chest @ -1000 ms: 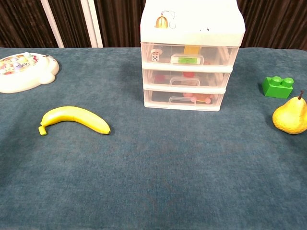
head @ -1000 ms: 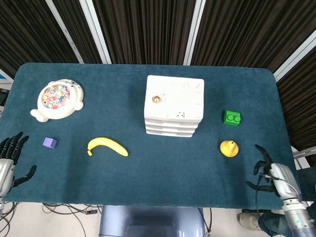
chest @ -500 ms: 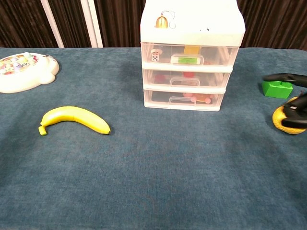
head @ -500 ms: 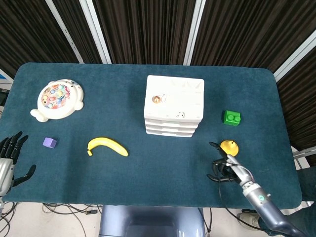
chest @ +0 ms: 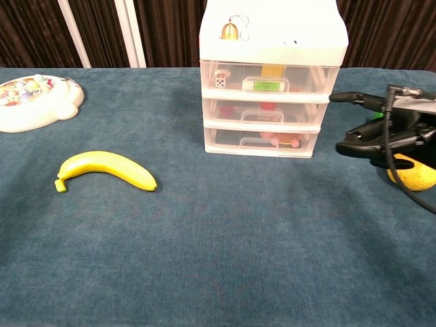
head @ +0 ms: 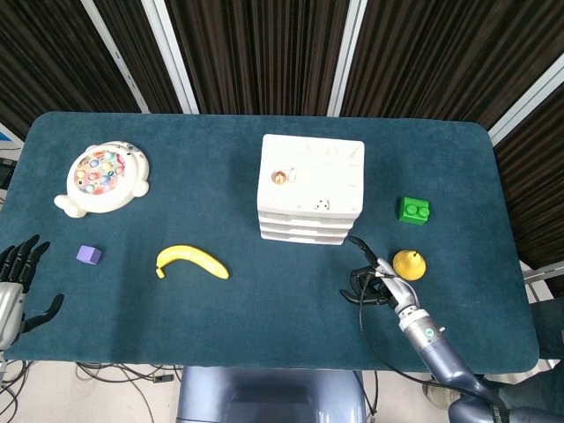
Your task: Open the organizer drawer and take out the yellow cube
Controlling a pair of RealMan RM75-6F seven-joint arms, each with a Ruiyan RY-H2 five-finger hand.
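The approach is in hand: the right hand (chest: 392, 136), fingers spread and empty, hovers at the organizer's (chest: 267, 82) 3 o'clock. The yellow cube (chest: 272, 71) sits in the closed top drawer (chest: 266, 83). Next, hook its handle (chest: 266, 85) and pull toward 6 o'clock

No readable text; green label on organizer (chest: 270, 75) top drawer illegible.

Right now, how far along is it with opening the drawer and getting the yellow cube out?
Nothing is done: all drawers of the organizer are shut. In hand: the right hand hovers open beside its right side, touching nothing. The yellow cube sits inside the top drawer. Left: pull it open, take the cube out.
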